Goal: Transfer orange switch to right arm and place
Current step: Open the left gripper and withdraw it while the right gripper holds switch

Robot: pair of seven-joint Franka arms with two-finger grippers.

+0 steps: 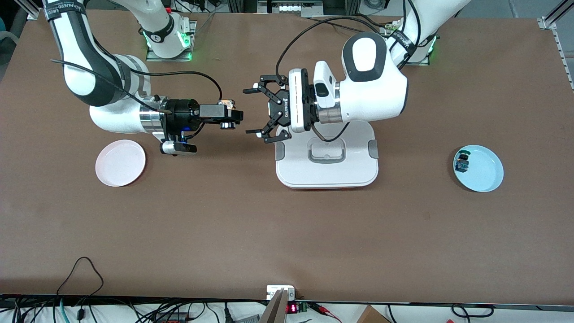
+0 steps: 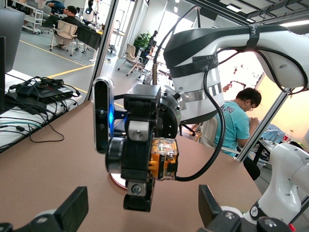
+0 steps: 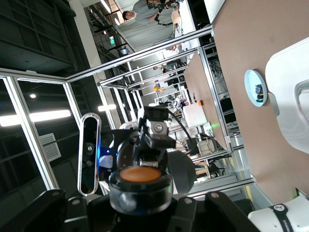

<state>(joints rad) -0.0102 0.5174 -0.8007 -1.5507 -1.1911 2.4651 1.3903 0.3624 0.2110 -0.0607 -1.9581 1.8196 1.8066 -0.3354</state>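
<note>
The orange switch [image 1: 229, 105] is gripped between the slim straight fingers of my right gripper [image 1: 232, 117], which is held level above the table. In the right wrist view the switch [image 3: 140, 182] shows an orange face in a dark round body between my own fingers. In the left wrist view it [image 2: 163, 159] is orange and black in the right gripper [image 2: 140, 193]. My left gripper [image 1: 249, 111] faces it a short way off, its claw fingers spread wide and empty, over the edge of the white container.
A white square container [image 1: 327, 176] with a handle in its lid lies under the left wrist. A pink plate [image 1: 120, 162] sits toward the right arm's end. A light blue plate [image 1: 485, 174] holding small parts [image 1: 462, 162] sits toward the left arm's end.
</note>
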